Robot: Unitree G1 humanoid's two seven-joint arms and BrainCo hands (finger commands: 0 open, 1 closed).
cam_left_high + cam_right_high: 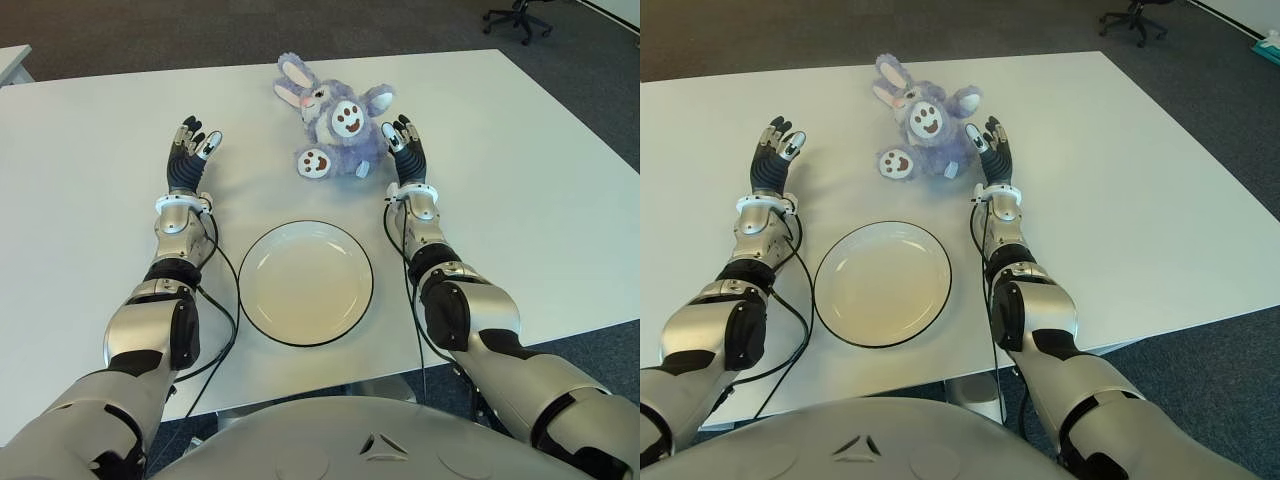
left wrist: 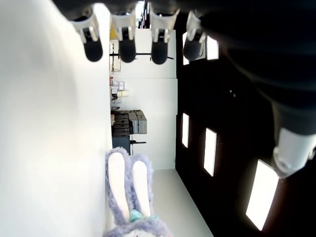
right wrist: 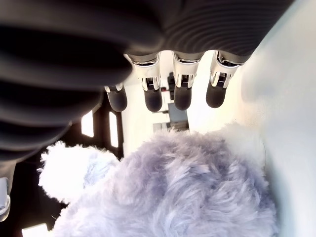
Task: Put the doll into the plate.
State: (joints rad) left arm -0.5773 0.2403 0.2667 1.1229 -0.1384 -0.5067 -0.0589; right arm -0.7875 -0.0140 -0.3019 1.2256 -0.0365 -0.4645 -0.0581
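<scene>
Taking the plate (image 1: 306, 283) as landmark: the left hand (image 1: 189, 155) is beyond it and off to its left over the white table (image 1: 90, 180), fingers straight and spread, holding nothing. Its wrist view shows four dark fingertips (image 2: 127, 49) extended in a row with only air between them, and farther off the doll's long ears, which the head cameras see from above instead.

The plate is round, smooth and cream-white with a thin dark rim, and it lies bare. Beyond it, on the table, lies the doll (image 1: 335, 120), a fluffy lilac rabbit with white paw pads turned up.

The right hand (image 1: 405, 150) is beyond the plate to its right, just beside the doll's right flank, fingers extended and unclenched. Its wrist view fills with lilac fur close under the straight fingertips (image 3: 153, 100); whether they touch it I cannot tell.
</scene>
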